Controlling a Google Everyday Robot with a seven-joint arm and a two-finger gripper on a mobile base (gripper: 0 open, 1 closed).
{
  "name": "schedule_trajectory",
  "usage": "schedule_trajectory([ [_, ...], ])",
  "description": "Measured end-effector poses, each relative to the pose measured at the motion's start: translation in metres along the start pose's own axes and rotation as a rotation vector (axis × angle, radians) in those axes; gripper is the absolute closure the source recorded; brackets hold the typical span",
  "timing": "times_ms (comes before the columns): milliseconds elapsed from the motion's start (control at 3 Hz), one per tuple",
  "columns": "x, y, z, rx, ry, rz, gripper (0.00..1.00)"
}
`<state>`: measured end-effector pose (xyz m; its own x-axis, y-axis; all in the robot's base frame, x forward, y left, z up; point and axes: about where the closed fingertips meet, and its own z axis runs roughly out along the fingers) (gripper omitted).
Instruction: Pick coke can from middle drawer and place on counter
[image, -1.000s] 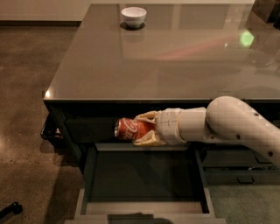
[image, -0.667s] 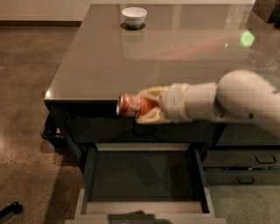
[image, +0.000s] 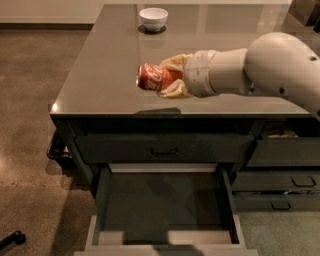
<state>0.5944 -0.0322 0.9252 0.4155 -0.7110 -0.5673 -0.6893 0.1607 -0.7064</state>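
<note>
The can is held on its side, clamped in the end effector, above the front of the surface. The drawer below stands open, with nothing in it. Placing is judged in hand: the can is to be lowered, then released. A bowl stands well apart, and nothing is seen in the way.

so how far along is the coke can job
Done: the coke can is out of the middle drawer, which stands open with no can in it. In hand: the gripper grips the can on its side, above the counter near its front edge, not touching it. Left: set it down and let go.
</note>
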Motion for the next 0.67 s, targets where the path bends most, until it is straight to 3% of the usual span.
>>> schedule_trajectory([
  [333, 0.016, -0.025, 0.015, -0.007, 0.088, -0.011, 1.0],
  [667, 0.027, -0.034, 0.033, -0.068, 0.144, 0.007, 1.0],
])
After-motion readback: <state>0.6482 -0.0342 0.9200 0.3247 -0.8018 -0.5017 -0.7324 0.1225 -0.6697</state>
